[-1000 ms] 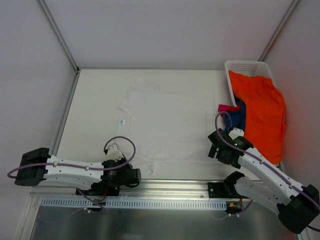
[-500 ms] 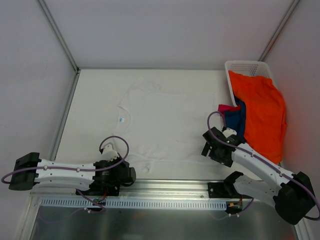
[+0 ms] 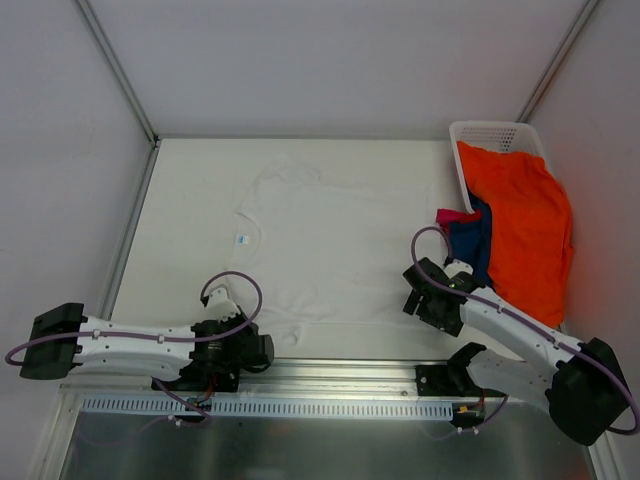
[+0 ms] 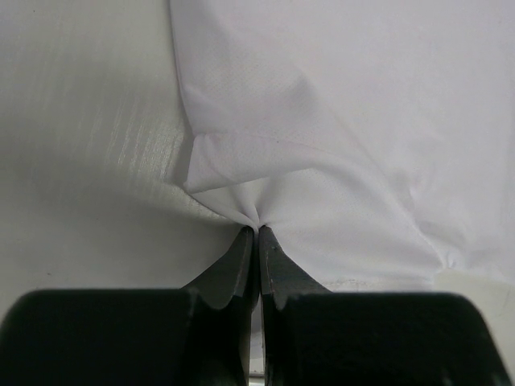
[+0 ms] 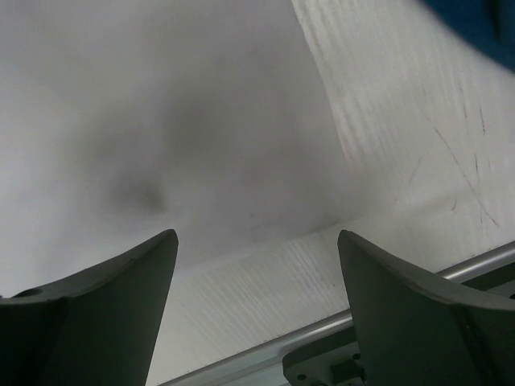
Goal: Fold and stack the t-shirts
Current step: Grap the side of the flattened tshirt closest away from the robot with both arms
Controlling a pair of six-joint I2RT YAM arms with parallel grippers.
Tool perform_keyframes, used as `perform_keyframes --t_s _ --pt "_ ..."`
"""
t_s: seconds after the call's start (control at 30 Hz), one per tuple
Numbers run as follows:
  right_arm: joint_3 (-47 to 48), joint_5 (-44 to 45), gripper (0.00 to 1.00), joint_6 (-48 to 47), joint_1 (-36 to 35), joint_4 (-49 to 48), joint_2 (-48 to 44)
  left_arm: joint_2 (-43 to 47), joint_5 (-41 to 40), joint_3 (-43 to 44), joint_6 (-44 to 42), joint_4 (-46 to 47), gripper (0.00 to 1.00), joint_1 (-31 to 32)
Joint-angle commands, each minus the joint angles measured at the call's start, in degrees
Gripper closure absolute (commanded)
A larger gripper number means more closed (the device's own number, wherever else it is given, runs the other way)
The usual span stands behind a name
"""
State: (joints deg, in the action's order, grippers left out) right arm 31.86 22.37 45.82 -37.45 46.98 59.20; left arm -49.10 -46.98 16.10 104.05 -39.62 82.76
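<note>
**Top view:** white tee (image 3: 330, 250) lies flat, mid-table (image 3: 190, 190). Basket (image 3: 490, 133) sits far right of the tee, w/ orange tee (image 3: 525, 225) draped over it. Navy tee (image 3: 474, 240) and magenta tee (image 3: 452, 215) lie between orange tee and white tee. L gripper (image 3: 272, 345) is at the white tee's near-left corner, R gripper (image 3: 410, 298) at its near-right edge.

**L wrist:** L gripper (image 4: 257, 233) fingers are pressed together, pinching the white tee's (image 4: 346, 121) corner. Cloth puckers at the tips.

**R wrist:** R gripper (image 5: 256, 241) fingers are spread wide over the white tee's (image 5: 161, 121) near edge, nothing between them. Contact w/ cloth: can't tell. Navy tee (image 5: 475, 24) shows to the white tee's right, blurred.
</note>
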Motion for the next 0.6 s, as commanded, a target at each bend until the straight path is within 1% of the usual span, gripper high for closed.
perform_keyframes --t_s 0.0,0.17,0.23,0.33,0.4,0.47,0.53,0.57 --pt "-2.66 3.9 0.14 4.97 -0.43 4.26 -3.64 -1.78 1.72 0.34 -1.31 -3.54 1.0 -0.76" --pt "-6.63 6.1 0.13 11.29 -0.69 5.05 -11.73 -3.54 1.98 0.86 -1.48 -3.54 1.0 -0.67" --pt "-7.68 7.07 0.13 12.27 -0.61 5.31 -14.53 -4.07 2.24 0.95 -1.57 -3.54 1.0 -0.67" --pt "-8.21 7.77 0.15 12.97 -0.52 5.4 -15.69 -4.25 2.42 1.22 -1.66 -3.54 1.0 -0.67" --pt "-7.95 8.21 0.2 12.71 -0.52 5.05 -14.82 -4.51 2.33 1.39 -1.66 -3.54 1.0 -0.67" --pt "-7.34 9.0 0.28 12.45 -0.43 4.44 -13.59 -5.13 2.33 1.74 -1.66 -3.54 1.0 -0.67" --pt "-6.9 9.27 0.41 12.19 -0.43 4.09 -11.83 -5.91 2.42 2.09 -2.01 -3.54 1.0 -0.67" --pt "-6.55 9.27 0.43 12.01 -0.43 3.56 -11.22 -6.18 2.68 2.44 -2.01 -3.54 1.0 -0.67"
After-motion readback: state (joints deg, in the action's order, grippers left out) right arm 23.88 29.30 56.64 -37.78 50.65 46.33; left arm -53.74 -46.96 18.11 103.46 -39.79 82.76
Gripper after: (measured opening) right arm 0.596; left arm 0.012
